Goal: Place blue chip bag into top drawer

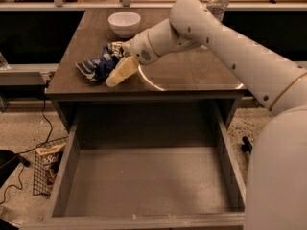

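The gripper (121,71) sits low over the tabletop (192,75), right up against the right side of the blue chip bag (96,67). From this angle I cannot tell whether it is wide, narrow or already closed on the bag. The bag lies crumpled on the left part of the tabletop, near the front edge and well short of the white bowl (124,23) at the far side. The top drawer (144,186) stands pulled out below and nearer, with nothing in it.

The main risk, as I judge it, is a poor hold. The foil is crumpled and looks slick, so a pinch on a loose fold could slip once the bag is lifted. If the gripper comes in too much from the right, it may shove the bag left instead of catching it. The left edge of the tabletop is not far, and a bag pushed over it would land on the floor by the wire basket (41,176) rather than in the drawer.

The carry has its own hazards. The path goes over the front edge and down, so a low lift could drag the bag along the wood and pull it free. Letting go too soon could leave it on the edge or draped over the left drawer wall. The arm (216,37) also spans the tabletop close to the bowl, and a wide swing could knock it.
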`<state>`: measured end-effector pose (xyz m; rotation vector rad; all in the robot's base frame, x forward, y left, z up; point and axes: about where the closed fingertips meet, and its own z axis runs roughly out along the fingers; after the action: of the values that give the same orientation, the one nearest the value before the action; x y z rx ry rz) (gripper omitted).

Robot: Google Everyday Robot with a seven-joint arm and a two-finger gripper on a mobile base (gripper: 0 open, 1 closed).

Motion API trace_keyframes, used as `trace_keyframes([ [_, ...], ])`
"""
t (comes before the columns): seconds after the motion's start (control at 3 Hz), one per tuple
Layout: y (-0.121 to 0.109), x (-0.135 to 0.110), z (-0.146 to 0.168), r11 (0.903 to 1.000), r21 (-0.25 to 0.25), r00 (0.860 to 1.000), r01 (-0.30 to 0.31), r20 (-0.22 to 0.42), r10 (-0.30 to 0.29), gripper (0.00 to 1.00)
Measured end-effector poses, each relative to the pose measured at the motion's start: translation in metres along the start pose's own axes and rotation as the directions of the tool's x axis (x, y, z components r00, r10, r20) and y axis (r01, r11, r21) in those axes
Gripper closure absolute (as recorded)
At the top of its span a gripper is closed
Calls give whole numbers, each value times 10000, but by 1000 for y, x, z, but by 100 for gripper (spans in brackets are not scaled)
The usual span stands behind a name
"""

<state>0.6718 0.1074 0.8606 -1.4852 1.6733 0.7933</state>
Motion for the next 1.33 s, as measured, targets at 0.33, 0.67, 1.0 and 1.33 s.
trace_keyframes([
  [0.33,-7,-2,10,10000,-10,9998,26,172,-26,17],
  [0.67,-11,-4,16,10000,15,9995,11,325,-12,41],
  [1.0,-10,-4,18,10000,-34,9995,16,320,-15,64],
  [1.33,-8,-4,21,10000,-83,9995,20,318,-17,87],
])
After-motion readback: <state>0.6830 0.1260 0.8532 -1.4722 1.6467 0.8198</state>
